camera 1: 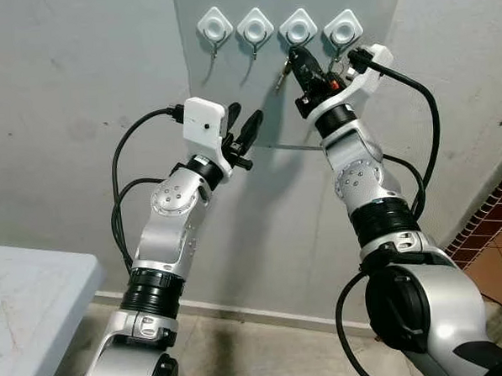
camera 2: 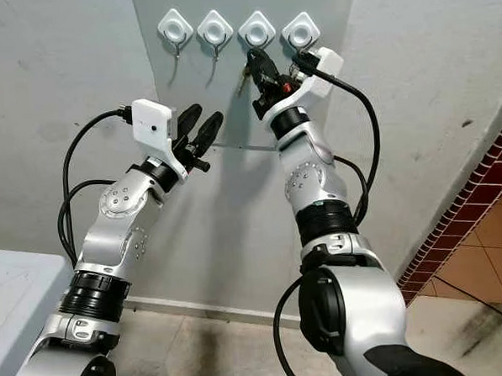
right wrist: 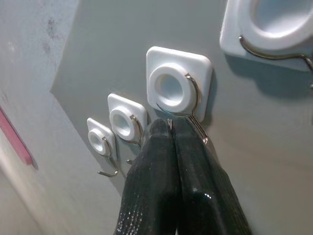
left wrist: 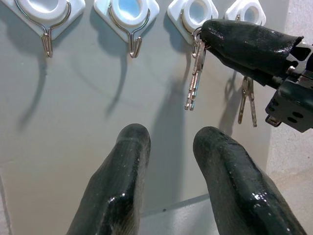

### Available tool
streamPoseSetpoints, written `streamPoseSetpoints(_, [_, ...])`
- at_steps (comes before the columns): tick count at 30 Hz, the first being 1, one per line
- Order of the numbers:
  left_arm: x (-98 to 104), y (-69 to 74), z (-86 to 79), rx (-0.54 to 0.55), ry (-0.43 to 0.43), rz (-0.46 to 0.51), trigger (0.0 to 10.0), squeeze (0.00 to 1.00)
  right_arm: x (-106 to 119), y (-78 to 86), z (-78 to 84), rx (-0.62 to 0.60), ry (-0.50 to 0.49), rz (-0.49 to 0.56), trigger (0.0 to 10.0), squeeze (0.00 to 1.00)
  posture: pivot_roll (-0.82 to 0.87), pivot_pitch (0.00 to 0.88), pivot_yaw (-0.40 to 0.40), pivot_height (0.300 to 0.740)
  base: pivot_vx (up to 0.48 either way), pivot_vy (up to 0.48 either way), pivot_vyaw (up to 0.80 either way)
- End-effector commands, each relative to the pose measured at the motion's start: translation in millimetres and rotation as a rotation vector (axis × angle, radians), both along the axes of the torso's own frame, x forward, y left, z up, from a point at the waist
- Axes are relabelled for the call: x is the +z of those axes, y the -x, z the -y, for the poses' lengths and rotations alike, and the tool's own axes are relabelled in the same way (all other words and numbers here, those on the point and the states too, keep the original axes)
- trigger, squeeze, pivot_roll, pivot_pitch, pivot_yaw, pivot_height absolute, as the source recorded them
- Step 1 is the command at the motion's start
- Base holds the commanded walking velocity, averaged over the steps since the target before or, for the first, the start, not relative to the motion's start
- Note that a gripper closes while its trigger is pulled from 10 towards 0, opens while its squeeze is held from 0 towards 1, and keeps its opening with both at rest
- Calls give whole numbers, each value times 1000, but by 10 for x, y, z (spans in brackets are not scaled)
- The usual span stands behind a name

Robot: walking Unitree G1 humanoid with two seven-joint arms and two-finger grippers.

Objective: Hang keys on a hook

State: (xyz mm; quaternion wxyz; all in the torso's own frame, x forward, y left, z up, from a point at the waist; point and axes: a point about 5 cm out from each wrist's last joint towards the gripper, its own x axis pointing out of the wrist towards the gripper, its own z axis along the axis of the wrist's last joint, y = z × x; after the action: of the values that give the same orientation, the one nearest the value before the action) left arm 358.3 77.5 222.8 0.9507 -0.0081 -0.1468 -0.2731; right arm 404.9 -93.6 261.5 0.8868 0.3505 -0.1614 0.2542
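Right pincer (right wrist: pixel 168 128) clamped on keys (left wrist: pixel 194 78) at third hook (right wrist: pixel 195 115); I judge release remains. Left pincer (left wrist: pixel 168 147) apart, idle.

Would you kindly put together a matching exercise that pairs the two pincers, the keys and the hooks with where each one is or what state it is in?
Things:
1. left pincer
2. right pincer
3. held keys
4. two leftmost hooks
5. hanging keys

Descriptions:
A. bare, nothing hanging from them
B. fingers apart, raised below the hook row, holding nothing
C. on the rightmost hook, away from any pincer
D. fingers pressed together at the third hook from the left
E. dangling from the closed fingertips by their ring

Pairs: 1-B, 2-D, 3-E, 4-A, 5-C
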Motion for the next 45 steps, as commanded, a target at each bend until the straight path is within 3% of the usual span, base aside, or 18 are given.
streamPoseSetpoints(1, [69,11,24,-8,-4,23,10000,0,29,-25,0,-2,-35,-31,10000,0,62,0,1,740,0,0,0])
streamPoseSetpoints(3, [68,12,24,-8,-4,23,10000,0,28,-28,2,-3,-38,-32,10000,0,62,0,1,740,0,0,0])
streamPoseSetpoints(11, [69,11,10,-3,-1,20,10000,0,-24,-33,30,24,-255,-90,10000,0,65,0,0,740,0,0,0])
streamPoseSetpoints(20, [74,13,3,-1,0,18,10000,0,-74,1,4,69,-369,-86,10000,0,67,0,0,740,0,0,0])
streamPoseSetpoints(38, [61,23,-16,9,4,12,10000,0,-196,65,-83,103,-435,-105,10000,0,71,0,-7,740,0,0,0])
streamPoseSetpoints(45, [56,29,-14,8,5,9,10000,0,-212,71,-59,126,-622,-134,10000,0,70,0,-7,740,0,0,0])
